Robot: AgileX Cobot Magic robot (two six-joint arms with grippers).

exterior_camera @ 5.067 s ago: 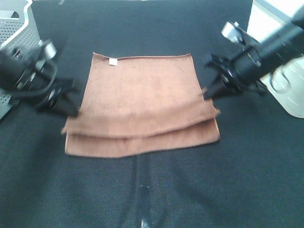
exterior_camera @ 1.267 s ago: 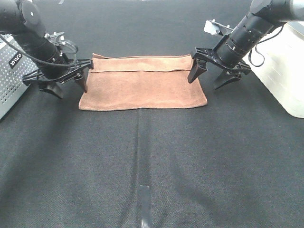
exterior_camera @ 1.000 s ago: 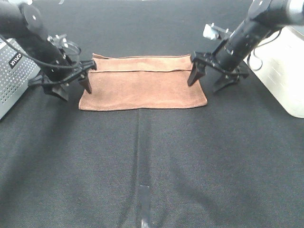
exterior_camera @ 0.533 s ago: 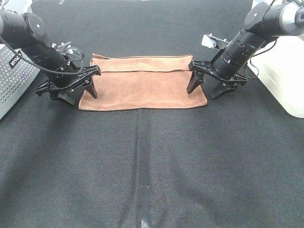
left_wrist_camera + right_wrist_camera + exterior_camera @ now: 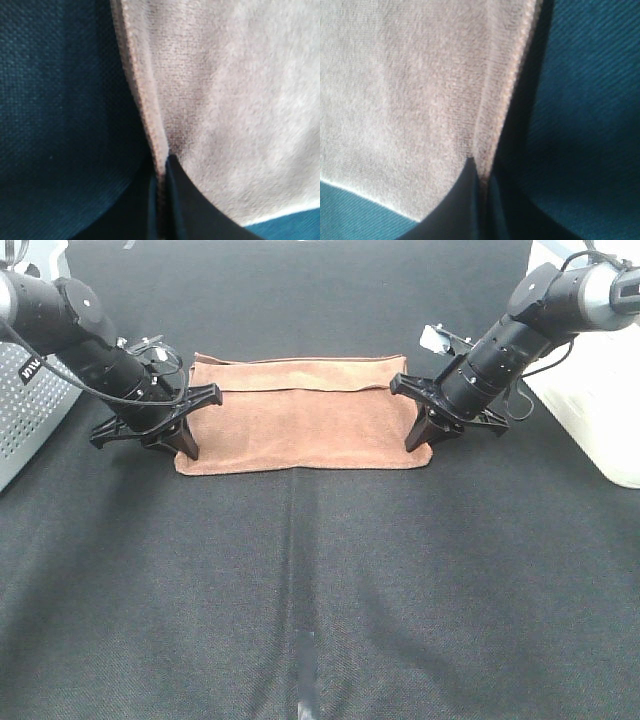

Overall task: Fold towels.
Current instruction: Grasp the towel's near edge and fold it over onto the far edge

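The brown towel lies folded into a wide band on the black table cloth, with a narrower layer showing along its far edge. Its white tag is hidden. My left gripper is at the towel's near left corner. In the left wrist view the left gripper is pinched shut on the towel's hem. My right gripper is at the near right corner. In the right wrist view the right gripper is pinched shut on the hemmed edge.
A grey perforated basket stands at the left edge, close behind the left arm. A white container stands at the right edge beside the right arm. A strip of tape lies on the black cloth at the front middle.
Both grippers have come down to the near corners and have gone from open to shut on the hem. The near corners have pulled slightly inward.
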